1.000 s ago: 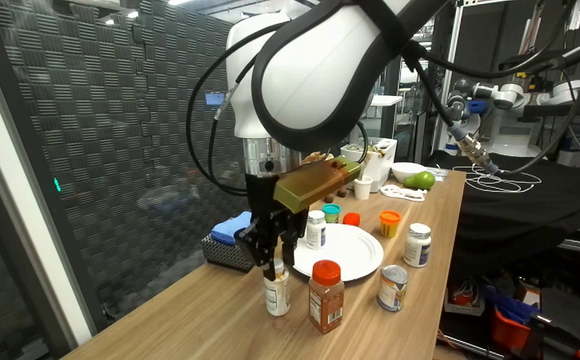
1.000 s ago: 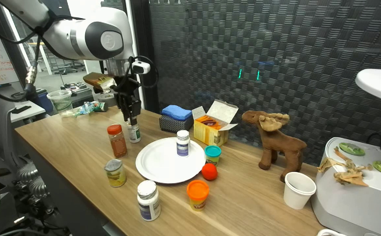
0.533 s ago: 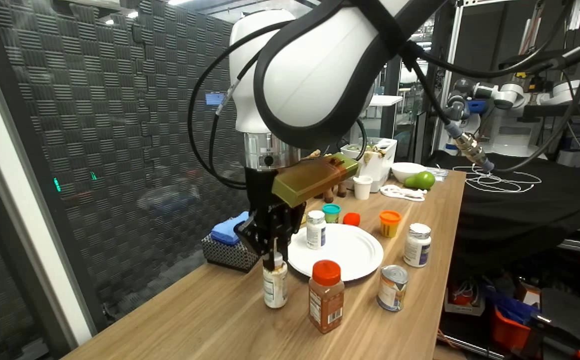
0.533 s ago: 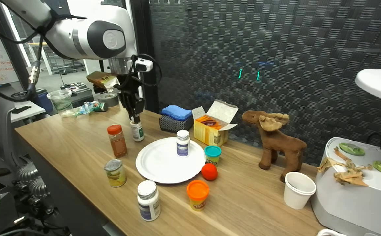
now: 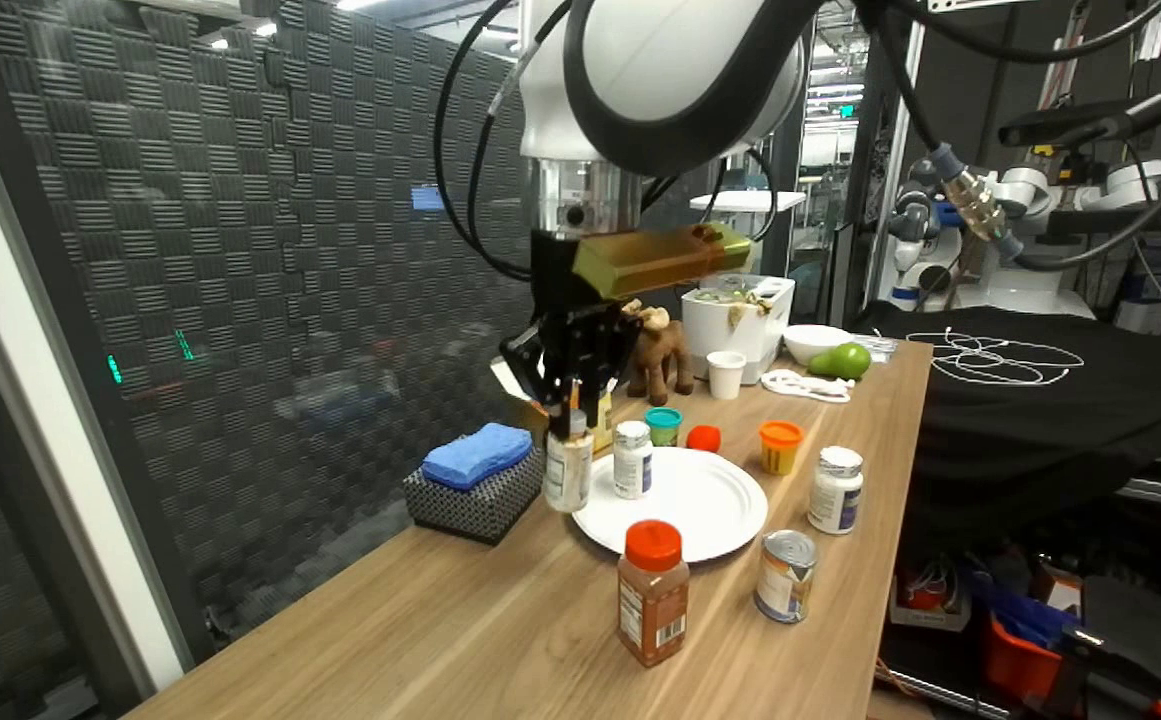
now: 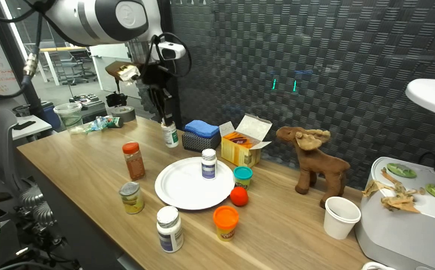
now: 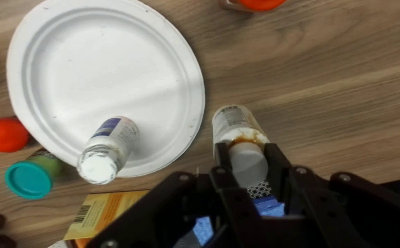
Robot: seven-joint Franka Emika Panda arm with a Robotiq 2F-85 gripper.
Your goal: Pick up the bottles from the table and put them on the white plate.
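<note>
Claw (image 7: pixel 247 151): pinching the whitish bottle (image 7: pixel 239 133) at its top
White plate (image 7: pixel 100 62): near the claw, bearing a purple-labelled bottle (image 7: pixel 109 150)
Red-capped bottle (image 5: pixel 653 595): farther from the claw

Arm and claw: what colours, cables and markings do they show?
The arm is white with black trim; a round disc on it carries a faint emblem. Black cables, one with a metal connector, loop beside it. The black claw has two fingers, below a silvery collar and golden block.
</note>
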